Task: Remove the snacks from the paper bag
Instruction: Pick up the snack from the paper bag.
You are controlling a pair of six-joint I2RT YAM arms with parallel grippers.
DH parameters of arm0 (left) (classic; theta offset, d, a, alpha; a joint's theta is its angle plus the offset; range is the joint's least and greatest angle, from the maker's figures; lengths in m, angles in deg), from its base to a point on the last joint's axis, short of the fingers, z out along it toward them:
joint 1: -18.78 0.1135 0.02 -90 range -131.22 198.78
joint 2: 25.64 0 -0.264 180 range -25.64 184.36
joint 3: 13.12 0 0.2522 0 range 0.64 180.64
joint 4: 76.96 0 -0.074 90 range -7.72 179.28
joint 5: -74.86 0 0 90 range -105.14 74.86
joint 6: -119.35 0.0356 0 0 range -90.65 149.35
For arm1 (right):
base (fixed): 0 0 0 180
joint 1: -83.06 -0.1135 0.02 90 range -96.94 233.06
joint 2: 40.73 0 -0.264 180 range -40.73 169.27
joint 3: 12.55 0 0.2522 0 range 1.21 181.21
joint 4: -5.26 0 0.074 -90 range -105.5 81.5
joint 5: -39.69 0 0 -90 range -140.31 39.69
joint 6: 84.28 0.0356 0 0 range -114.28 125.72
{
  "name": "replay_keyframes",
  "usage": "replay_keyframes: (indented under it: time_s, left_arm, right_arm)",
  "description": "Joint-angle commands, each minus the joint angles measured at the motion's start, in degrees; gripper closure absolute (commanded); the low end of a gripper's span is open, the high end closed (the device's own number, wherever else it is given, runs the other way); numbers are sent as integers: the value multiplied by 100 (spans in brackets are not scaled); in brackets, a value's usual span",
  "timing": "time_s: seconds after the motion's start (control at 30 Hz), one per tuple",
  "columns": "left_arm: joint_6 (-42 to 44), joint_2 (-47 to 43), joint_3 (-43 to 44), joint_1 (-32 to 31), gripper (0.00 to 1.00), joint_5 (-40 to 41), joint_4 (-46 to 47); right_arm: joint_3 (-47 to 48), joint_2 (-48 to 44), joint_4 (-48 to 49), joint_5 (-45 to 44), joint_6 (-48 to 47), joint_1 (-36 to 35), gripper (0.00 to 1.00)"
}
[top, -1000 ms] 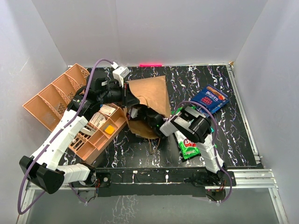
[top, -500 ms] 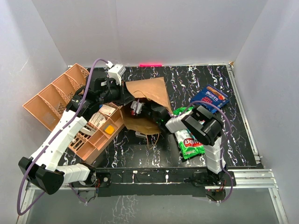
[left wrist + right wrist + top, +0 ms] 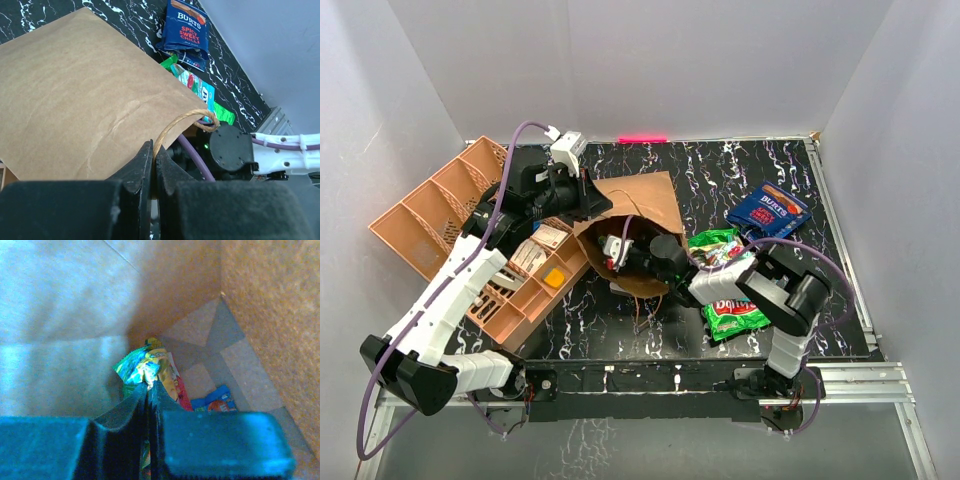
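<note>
The brown paper bag point(image 3: 645, 200) lies tipped on the black marbled table, mouth toward the near left. My left gripper point(image 3: 592, 203) is shut on one twisted loop handle point(image 3: 179, 123) and holds the mouth up; the bag's side point(image 3: 75, 95) fills the left wrist view. My right gripper point(image 3: 612, 248) is inside the bag, shut on a crumpled multicoloured snack packet point(image 3: 142, 365). A red-edged packet point(image 3: 181, 390) and a blue packet point(image 3: 217, 400) lie on the bag's bottom. Outside lie the dark blue Burts packet point(image 3: 768, 211) and two green packets point(image 3: 716, 244) point(image 3: 734, 317).
An orange divided tray point(image 3: 428, 215) leans at the far left, and a second orange tray point(image 3: 525, 300) with small items lies beside the bag. The right arm's purple cable point(image 3: 192, 157) runs by the bag mouth. White walls close three sides.
My right gripper has risen a little inside the bag, toward the near side. The bag has tipped and its mouth stands wider. My left gripper has shifted slightly back with the handle.
</note>
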Motion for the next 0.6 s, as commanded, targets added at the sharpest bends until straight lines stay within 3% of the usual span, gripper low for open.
replay_keyframes:
  time_s: [0.0, 0.3, 0.57]
  left_arm:
    - [-141, -48, -71, 1, 100, -77, 62]
    - [-297, -114, -144, -5, 100, 140, -88]
    - [-501, -172, -365, -5, 100, 189, 95]
  right_arm:
    - [-179, -790, 433, -167, 158, -344, 93]
    - [-589, -2377, -534, -735, 793, -984, 93]
    - [-387, -4238, -3088, -418, 2261, -1108, 93]
